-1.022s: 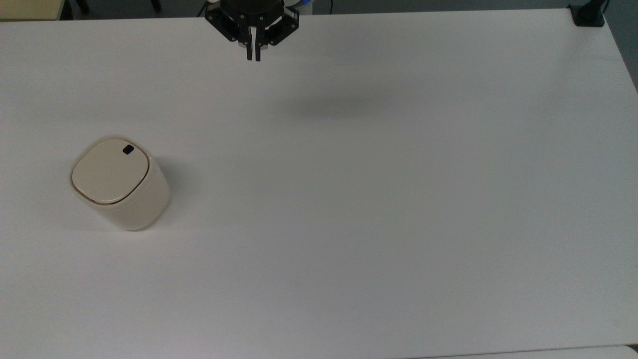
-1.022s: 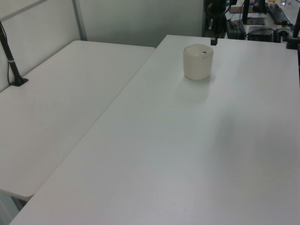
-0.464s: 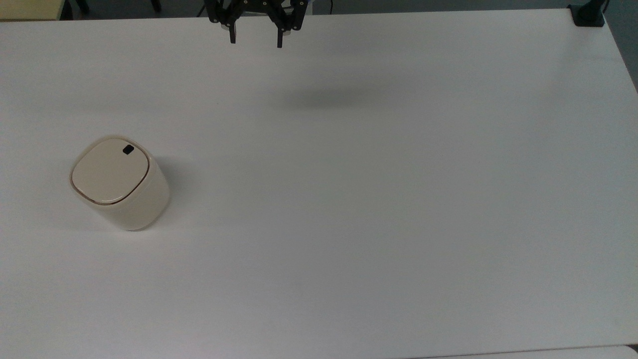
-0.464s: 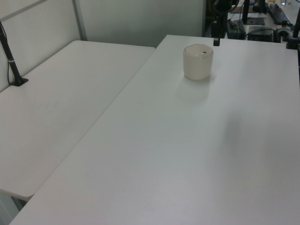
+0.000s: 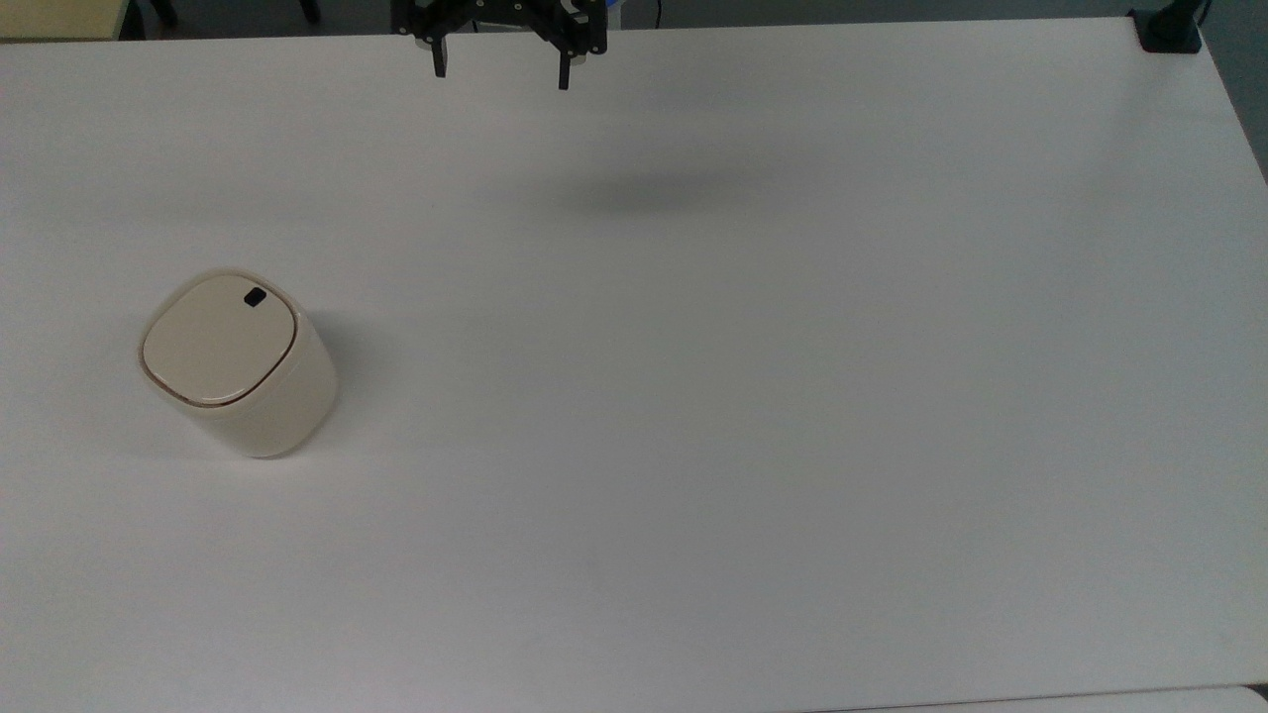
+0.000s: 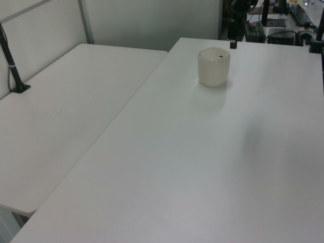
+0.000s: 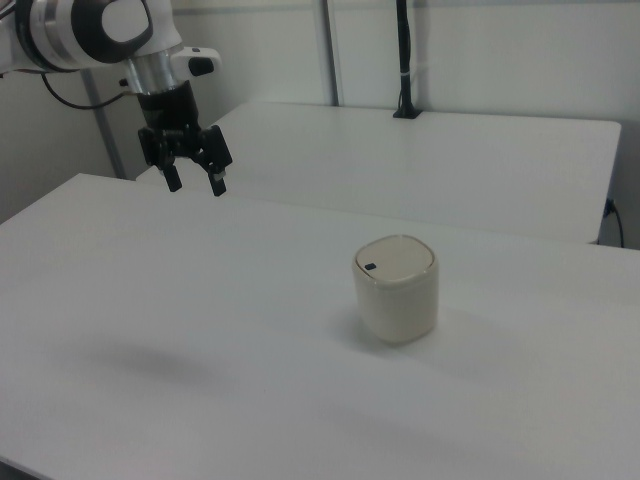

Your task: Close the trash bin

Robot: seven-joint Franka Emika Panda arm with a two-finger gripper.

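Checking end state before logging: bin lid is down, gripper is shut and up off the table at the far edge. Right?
Not quite: the gripper is open, its fingers clearly spread in the right view. The rest holds: the trash bin has its lid down, and the gripper hangs above the table, away from the bin.

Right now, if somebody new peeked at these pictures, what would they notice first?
First, the small cream-beige plastic trash bin standing alone on the big white table, toward the top view's left, its flat lid down. Next, the black two-finger tool, open and empty, hanging in the air over the table's far edge, well apart from the bin.
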